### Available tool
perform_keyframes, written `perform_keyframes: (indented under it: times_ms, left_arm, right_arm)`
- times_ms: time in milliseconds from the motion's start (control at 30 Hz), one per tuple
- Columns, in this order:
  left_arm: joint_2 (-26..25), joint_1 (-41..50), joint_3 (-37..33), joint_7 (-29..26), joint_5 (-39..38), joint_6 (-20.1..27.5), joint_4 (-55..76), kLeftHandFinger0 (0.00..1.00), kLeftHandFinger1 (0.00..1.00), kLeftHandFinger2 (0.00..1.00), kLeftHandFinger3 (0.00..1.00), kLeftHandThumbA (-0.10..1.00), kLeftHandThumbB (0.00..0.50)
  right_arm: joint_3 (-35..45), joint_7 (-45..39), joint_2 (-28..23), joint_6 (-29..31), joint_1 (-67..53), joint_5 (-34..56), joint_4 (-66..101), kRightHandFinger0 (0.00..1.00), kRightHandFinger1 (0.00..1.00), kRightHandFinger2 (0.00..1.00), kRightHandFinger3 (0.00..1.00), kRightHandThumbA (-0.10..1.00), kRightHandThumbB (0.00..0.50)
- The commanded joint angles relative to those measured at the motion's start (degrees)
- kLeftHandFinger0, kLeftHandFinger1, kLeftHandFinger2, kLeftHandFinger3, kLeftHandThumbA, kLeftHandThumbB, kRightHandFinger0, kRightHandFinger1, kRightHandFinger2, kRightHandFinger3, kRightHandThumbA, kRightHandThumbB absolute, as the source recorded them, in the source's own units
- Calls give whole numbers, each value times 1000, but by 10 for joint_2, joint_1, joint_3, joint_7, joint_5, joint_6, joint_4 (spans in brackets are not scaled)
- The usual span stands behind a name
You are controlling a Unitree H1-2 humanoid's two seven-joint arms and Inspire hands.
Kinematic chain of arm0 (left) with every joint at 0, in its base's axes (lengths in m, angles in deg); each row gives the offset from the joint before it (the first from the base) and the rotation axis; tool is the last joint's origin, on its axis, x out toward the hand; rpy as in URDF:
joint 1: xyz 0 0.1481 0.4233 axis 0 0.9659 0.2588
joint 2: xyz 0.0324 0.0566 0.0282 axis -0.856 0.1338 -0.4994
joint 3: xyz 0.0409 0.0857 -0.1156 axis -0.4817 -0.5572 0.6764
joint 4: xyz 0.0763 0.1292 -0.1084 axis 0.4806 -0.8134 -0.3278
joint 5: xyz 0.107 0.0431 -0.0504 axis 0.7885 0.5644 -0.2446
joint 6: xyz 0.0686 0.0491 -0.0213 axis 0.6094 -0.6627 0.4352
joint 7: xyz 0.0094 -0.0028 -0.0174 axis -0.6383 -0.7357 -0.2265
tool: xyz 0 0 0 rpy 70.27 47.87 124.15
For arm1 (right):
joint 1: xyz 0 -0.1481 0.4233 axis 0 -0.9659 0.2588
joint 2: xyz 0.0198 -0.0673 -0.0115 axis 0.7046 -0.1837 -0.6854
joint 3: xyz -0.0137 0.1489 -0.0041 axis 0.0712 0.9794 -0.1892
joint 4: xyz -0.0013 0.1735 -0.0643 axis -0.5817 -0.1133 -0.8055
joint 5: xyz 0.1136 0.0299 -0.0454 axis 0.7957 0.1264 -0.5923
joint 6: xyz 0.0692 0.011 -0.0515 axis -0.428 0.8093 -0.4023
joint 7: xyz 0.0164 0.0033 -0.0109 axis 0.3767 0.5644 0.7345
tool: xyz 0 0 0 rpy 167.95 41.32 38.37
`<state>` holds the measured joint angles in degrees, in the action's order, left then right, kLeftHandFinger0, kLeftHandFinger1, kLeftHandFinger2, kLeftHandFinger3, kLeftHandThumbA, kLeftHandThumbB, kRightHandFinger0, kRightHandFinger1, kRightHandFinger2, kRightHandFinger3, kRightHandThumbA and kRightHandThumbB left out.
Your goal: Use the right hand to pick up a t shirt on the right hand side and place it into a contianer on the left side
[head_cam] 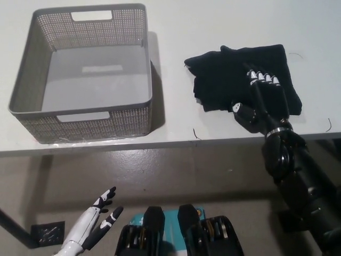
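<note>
Step in hand: grasping. My right robot hand [259, 101] lies on the black t-shirt [234, 80], bunched at the desk's [224, 26] right front edge; fingers spread, not clenched. Next: close on the cloth, lift, carry left over the basket [80, 125]. My left robot hand [93, 224] hangs released below.

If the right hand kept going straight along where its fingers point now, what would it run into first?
The black t shirt: the right hand already lies over it, fingers aimed up the picture across the cloth. Beyond is bare white table. Contact is unclear.
</note>
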<state>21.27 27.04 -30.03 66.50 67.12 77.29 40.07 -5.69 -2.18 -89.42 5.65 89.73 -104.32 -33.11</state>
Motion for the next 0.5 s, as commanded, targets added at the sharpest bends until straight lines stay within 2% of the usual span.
perform_keyframes:
  times_ms: [0, 33, 67, 100, 167, 233, 300, 400, 433, 467]
  left_arm:
    - [-7, -10, 6, 7, -14, 8, 20, 904, 929, 1000, 1000, 1000, 300]
    - [-7, -11, 7, 7, -15, 7, 19, 899, 924, 1000, 1000, 1000, 306]
    - [-7, -11, 8, 6, -14, 7, 19, 906, 926, 1000, 1000, 1000, 304]
    - [-8, -11, 8, 6, -13, 7, 20, 907, 924, 1000, 1000, 1000, 298]
    - [-10, -14, 9, 5, -12, 8, 21, 906, 922, 1000, 1000, 1000, 297]
    - [-8, -17, 9, 6, -10, 4, 23, 891, 915, 1000, 1000, 1000, 323]
    - [-9, -16, 8, 6, -8, 1, 25, 899, 923, 1000, 1000, 1000, 332]
    - [-10, -15, 8, 5, -5, 3, 23, 920, 929, 1000, 1000, 1000, 323]
    - [-10, -15, 8, 5, -6, 3, 23, 930, 932, 1000, 1000, 1000, 323]
    - [-10, -15, 8, 5, -6, 4, 22, 929, 931, 1000, 1000, 1000, 327]
  right_arm:
    - [41, 54, 11, 50, 24, 69, -14, 1000, 1000, 1000, 1000, 410, 274]
    - [51, 76, 15, 74, 23, 79, -24, 1000, 1000, 1000, 1000, 261, 241]
    - [58, 99, 16, 111, 21, 86, -33, 1000, 1000, 1000, 1000, 10, 210]
    - [63, 116, 16, 133, 20, 90, -40, 784, 877, 939, 933, -96, 217]
    - [70, 136, 18, 154, 23, 93, -53, 566, 621, 722, 763, -100, 194]
    - [100, 143, 25, 161, 28, 125, -55, 519, 533, 646, 728, -100, 208]
    - [114, 153, 26, 167, 40, 132, -55, 551, 538, 636, 740, -100, 235]
    - [131, 155, 31, 169, 53, 146, -56, 524, 535, 637, 756, -100, 223]
    - [133, 165, 33, 168, 58, 144, -57, 485, 510, 616, 748, -100, 236]
    - [137, 168, 35, 166, 63, 147, -57, 511, 542, 636, 752, -100, 227]
